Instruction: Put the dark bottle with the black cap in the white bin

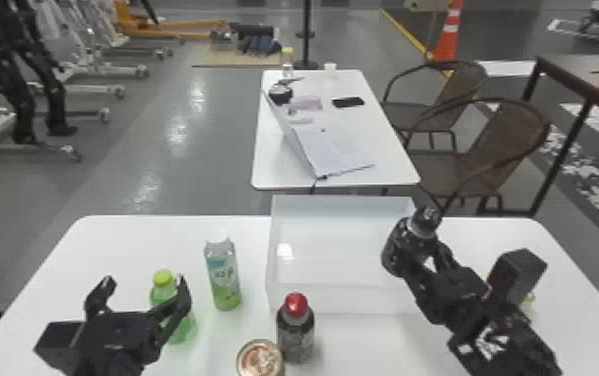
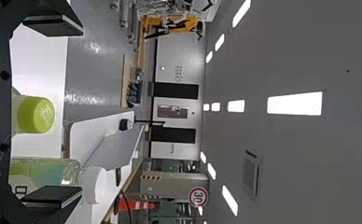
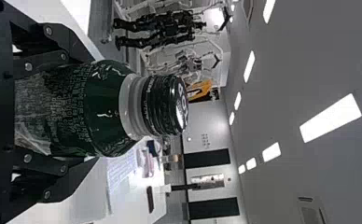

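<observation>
In the head view the dark bottle with the black cap [image 1: 402, 246] is in my right gripper [image 1: 420, 262], shut on its body, at the right wall of the white bin [image 1: 333, 250]. The bottle leans slightly to the right. In the right wrist view the dark bottle [image 3: 90, 109] lies between the fingers of my right gripper [image 3: 72, 112], its black cap pointing away from the palm. My left gripper [image 1: 140, 292] is parked open at the left, close to a green-capped bottle; the left wrist view shows that left gripper [image 2: 53, 112] with its fingers wide apart.
The green-capped bottle [image 1: 164, 290], a clear bottle with green contents [image 1: 224, 280], a red-capped bottle [image 1: 295, 325] and a can [image 1: 260, 358] stand left of and in front of the bin. Behind the work table [image 1: 128, 235] is a second table [image 1: 278, 170] with a laptop.
</observation>
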